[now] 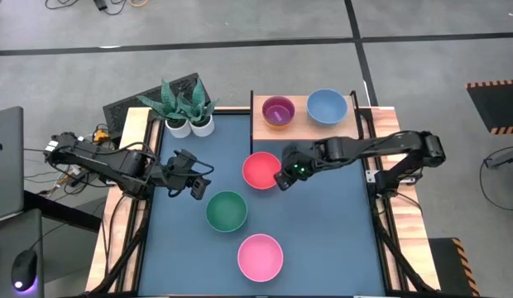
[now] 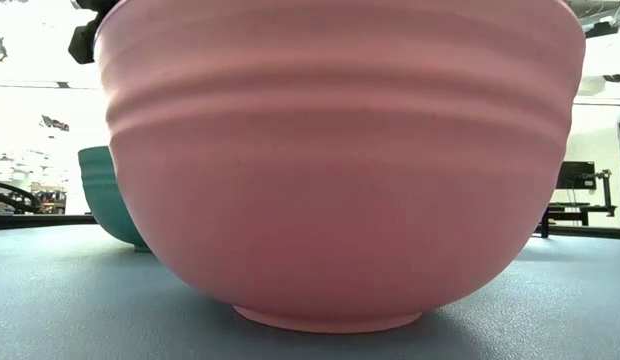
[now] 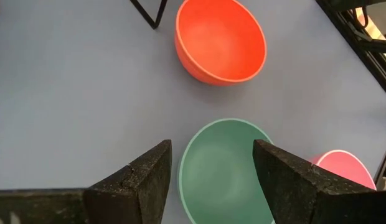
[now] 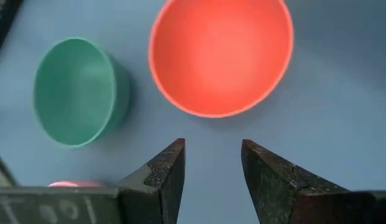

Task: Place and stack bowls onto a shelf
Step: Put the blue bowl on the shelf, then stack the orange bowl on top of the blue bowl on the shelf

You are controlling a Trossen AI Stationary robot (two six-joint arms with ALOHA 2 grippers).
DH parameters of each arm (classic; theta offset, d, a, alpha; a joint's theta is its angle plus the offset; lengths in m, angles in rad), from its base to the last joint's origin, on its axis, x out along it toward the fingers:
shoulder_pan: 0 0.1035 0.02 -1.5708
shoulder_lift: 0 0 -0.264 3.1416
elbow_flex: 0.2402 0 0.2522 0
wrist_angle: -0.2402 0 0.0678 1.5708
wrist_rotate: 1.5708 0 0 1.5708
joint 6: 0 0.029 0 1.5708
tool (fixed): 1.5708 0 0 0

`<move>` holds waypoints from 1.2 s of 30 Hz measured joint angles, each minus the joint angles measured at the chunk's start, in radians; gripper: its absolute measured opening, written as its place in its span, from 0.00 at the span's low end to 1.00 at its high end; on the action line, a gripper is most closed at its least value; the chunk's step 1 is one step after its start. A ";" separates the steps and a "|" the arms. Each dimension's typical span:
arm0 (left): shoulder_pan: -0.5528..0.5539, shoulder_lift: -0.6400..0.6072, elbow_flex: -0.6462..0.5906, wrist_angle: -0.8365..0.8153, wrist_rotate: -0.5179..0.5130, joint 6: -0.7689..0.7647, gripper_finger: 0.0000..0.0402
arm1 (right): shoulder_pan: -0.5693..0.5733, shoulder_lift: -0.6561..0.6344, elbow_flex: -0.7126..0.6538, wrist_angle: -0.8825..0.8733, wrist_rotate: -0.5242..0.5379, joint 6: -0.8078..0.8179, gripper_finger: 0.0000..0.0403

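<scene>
Grey floor surrounds the dark blue counter point(image 1: 323, 240), which I view from above with wooden rails along its two sides. At the far edge stands the shelf point(image 1: 299, 126), carrying a purple bowl point(image 1: 278, 111) and a light blue bowl point(image 1: 326, 105) side by side and apart. Two white plant pots point(image 1: 190, 124) sit at the far left corner.

On the open counter lie three bowls, none touching: a red-pink bowl point(image 1: 261, 170) just in front of the shelf, a green bowl point(image 1: 227, 209) nearer the middle, and a pink bowl point(image 1: 260, 256) close to the near edge, filling the low view point(image 2: 340, 170).

My right hand point(image 1: 284, 178) hovers just beside the red-pink bowl's right rim, its fingers point(image 4: 165, 177) apart and holding nothing; the bowl point(image 4: 221, 53) lies ahead of them. My left hand point(image 1: 194, 187) hovers left of the green bowl, fingers point(image 3: 146, 183) half open and empty, with the green bowl point(image 3: 224, 171) showing between them.

Bare counter remains along the right side and the near left corner.
</scene>
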 joint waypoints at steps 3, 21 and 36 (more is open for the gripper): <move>0.000 0.000 0.000 0.000 0.000 -0.001 0.52 | -0.004 0.000 -0.052 0.040 0.001 0.031 0.45; 0.000 0.000 0.000 0.000 -0.004 -0.003 0.52 | -0.099 0.018 -0.260 0.333 0.036 0.149 0.45; 0.000 0.000 0.000 -0.003 -0.011 -0.008 0.52 | -0.073 0.152 -0.261 0.383 0.083 0.179 0.44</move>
